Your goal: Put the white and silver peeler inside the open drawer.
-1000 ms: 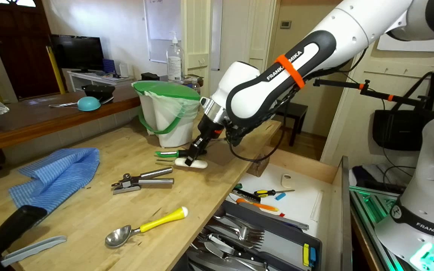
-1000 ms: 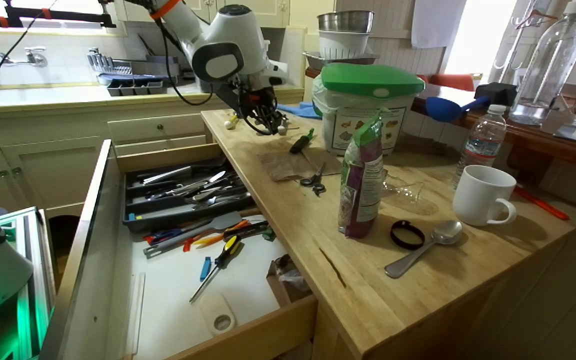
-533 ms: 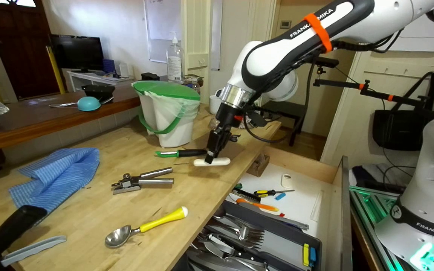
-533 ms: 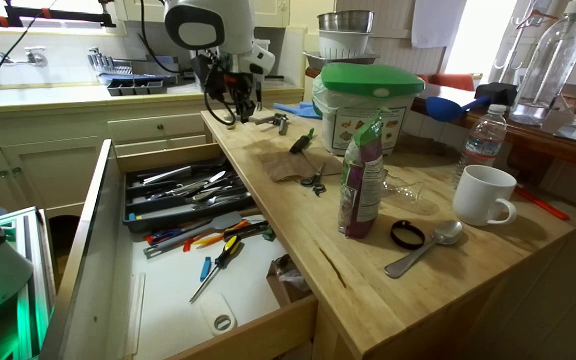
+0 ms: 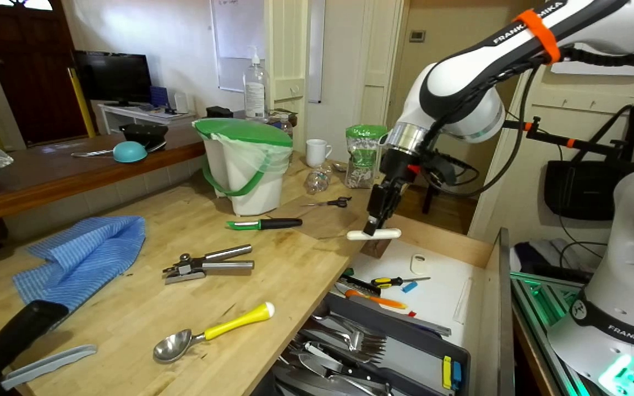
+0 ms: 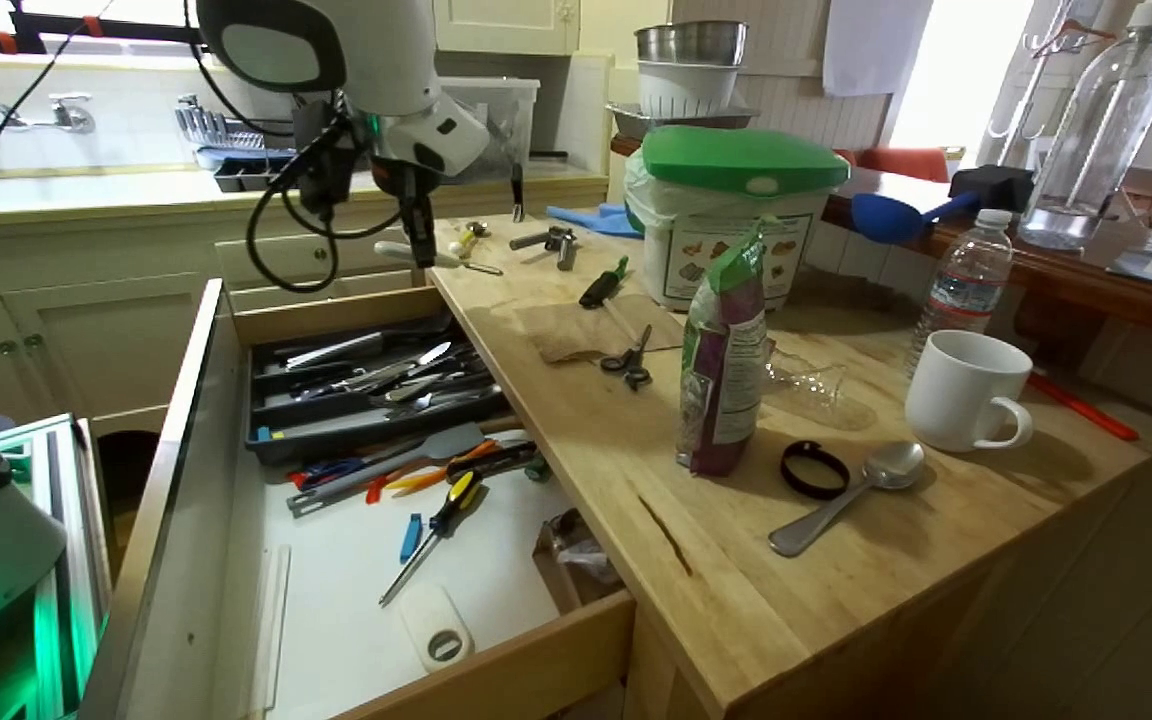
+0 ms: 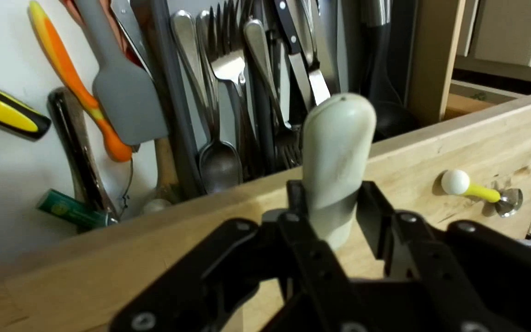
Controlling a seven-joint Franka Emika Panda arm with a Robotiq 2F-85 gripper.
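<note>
The hand (image 7: pixel 332 198) is pinched around the white and silver peeler (image 7: pixel 339 138), a fingertip (image 7: pixel 376 214) on each side of its white handle. In an exterior view the handle sticks out to one side of the hand and the slim metal end (image 6: pixel 481 268) to the other. Hand and peeler hang above the edge of the desk (image 5: pixel 289 264), by the open drawer (image 5: pixel 454 245).
</note>
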